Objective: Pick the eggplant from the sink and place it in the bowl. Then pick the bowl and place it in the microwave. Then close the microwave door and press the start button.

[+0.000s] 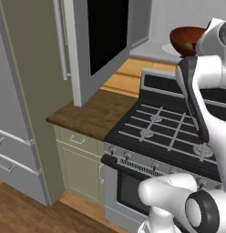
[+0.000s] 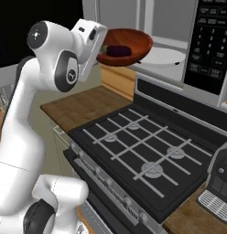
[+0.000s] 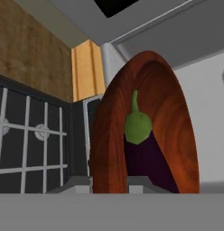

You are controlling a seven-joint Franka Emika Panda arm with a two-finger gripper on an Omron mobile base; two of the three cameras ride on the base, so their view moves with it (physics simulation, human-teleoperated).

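Bowl transfer to microwave in hand.
Tool (image 3: 109,182) pinches the bowl (image 2: 127,45) rim; the eggplant (image 3: 143,149) lies inside, held at the microwave (image 2: 170,57) mouth. Next: set it on the turntable.

A black gas stove (image 1: 172,132) with grey burner grates sits between stretches of wooden surface (image 1: 94,113). Below the surface are pale green cabinet doors (image 1: 80,166) above a wood plank floor (image 1: 28,214), and a tall grey fridge (image 1: 12,136) stands at the left.
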